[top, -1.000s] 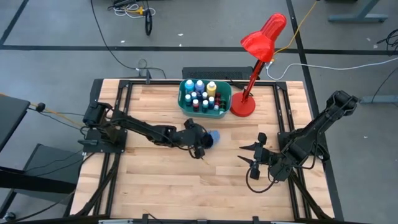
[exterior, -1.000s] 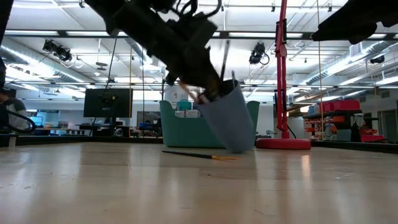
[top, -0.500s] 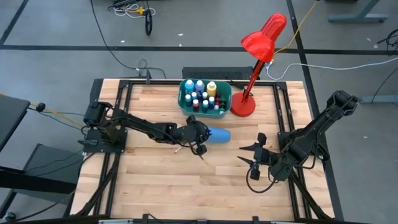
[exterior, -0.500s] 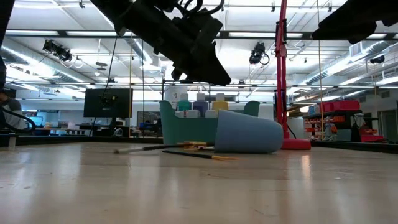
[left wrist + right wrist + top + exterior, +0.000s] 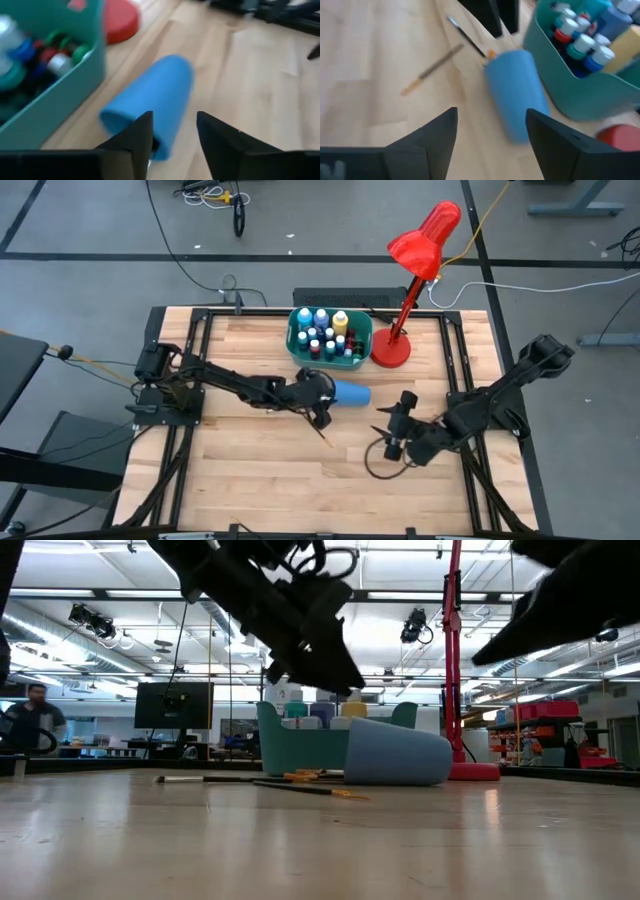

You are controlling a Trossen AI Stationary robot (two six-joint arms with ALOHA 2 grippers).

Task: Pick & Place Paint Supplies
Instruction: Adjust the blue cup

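While a blue cup [image 5: 350, 394] lies tipped on its side just in front of the teal tub [image 5: 297, 346] of paint bottles [image 5: 322, 332], thin paintbrushes [image 5: 300, 787] rest scattered on the wooden table [image 5: 250, 470] at its mouth. The left gripper [image 5: 318, 395] hovers just above the cup's open end, fingers parted and holding nothing. The right gripper [image 5: 392, 436] is coming down on the cup's far side, jaws spread wide and empty, aimed toward it. The brushes look light, stiff and prone to roll; a pinch mid-shaft seems the safest hold. The cup appears light, rigid and smooth, best taken across its wall near the rim.
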